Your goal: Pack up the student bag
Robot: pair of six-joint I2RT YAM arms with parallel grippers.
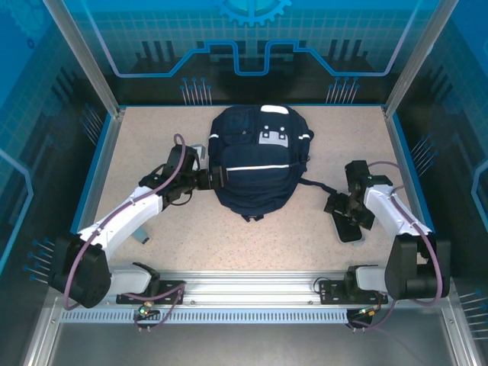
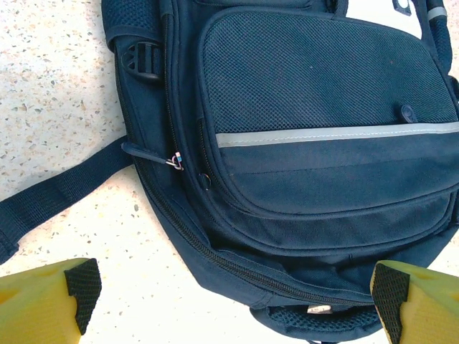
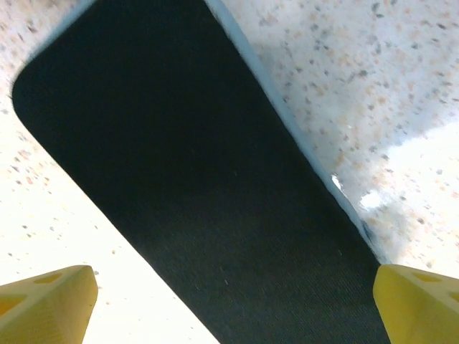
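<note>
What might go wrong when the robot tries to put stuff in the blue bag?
The student bag looks zipped shut by its zip pull, so nothing may go in yet. The thin black object lies flat under the open right gripper; its edge may be hard to pinch. The loose strap beside the open left gripper might snag a finger.

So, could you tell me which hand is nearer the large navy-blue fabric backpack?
Left. The left hand is at the backpack's left side; the right hand hangs to its right, over a flat black pad.
</note>
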